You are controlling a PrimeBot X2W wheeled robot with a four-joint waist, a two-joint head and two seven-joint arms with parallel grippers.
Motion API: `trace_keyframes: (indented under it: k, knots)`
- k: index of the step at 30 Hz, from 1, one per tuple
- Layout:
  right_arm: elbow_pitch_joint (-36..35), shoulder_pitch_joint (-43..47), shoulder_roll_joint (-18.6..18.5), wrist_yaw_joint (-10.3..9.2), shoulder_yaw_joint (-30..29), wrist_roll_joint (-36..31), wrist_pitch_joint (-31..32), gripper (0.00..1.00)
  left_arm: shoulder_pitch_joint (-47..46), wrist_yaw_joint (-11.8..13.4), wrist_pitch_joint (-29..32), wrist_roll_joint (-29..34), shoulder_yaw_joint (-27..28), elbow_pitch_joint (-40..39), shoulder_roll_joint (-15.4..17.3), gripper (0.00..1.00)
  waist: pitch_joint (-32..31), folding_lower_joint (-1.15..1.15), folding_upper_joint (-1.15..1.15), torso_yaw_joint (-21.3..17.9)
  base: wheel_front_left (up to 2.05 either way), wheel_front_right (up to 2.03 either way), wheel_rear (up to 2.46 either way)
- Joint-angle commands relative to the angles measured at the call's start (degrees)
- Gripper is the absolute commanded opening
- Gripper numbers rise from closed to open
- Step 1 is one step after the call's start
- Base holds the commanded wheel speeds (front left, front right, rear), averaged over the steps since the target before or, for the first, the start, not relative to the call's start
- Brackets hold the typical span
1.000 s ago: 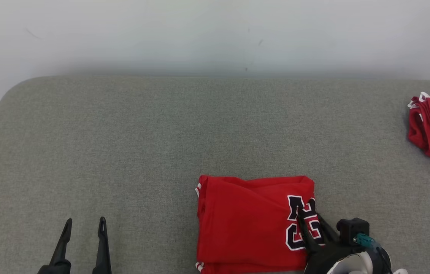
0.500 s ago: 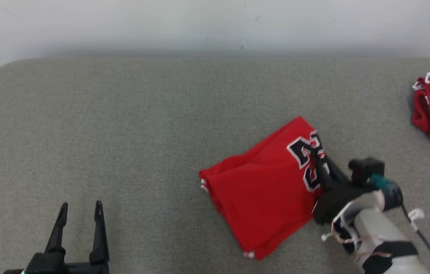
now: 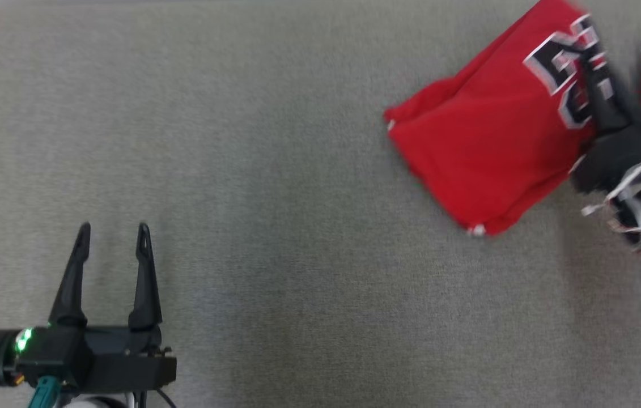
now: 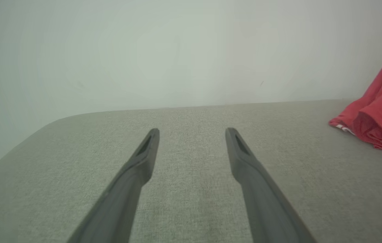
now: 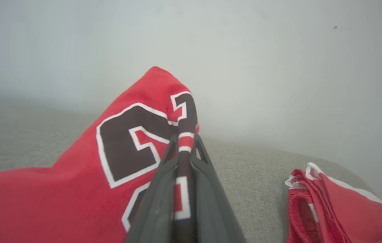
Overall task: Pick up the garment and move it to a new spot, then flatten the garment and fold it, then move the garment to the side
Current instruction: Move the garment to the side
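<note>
Pinching garment (image 3: pixel 484 147) by numbered edge — R claw (image 5: pixel 184 143), cloth off to its left; L claw (image 3: pixel 113 228) spread, well apart.

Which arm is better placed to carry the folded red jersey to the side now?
Right. The right gripper is shut on the red jersey beside its printed number. The left gripper stands open over the grey table, far from it.
</note>
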Motion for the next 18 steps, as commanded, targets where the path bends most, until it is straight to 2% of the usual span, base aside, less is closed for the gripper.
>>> trace_keyframes:
  k: [1, 8, 11, 18]
  knots:
    - [-1.03, -0.85, -1.40, -0.18, -0.54, 0.56, 0.46, 0.00, -1.27, -0.23, -0.15, 0.48, -0.23, -0.92, 0.24, 1.00, 5.76, -0.01, -0.01, -3.64, 0.00, 0.00, 0.00]
    - [-8.49, -2.00, -10.26, -0.18, -3.77, 2.27, 4.66, 0.00, -2.78, -0.45, -0.15, 1.58, -0.11, -4.87, 1.86, 1.00, 10.41, -0.01, -0.01, -6.47, 0.00, 0.00, 0.00]
    - [-11.34, -2.30, -12.94, -0.18, -5.24, 2.87, 6.69, 0.00, -2.95, -0.50, -0.15, 1.83, 0.38, -6.20, 2.68, 1.00, 12.07, -0.01, -0.01, -7.69, 0.00, 0.00, 0.00]
    - [-13.32, -1.67, -19.27, -0.18, -9.28, 4.53, 10.28, 0.00, -3.81, -0.76, -0.15, 2.24, -0.11, -7.98, 3.75, 1.00, 14.38, -0.01, -0.01, -8.58, 0.00, 0.00, 0.00]
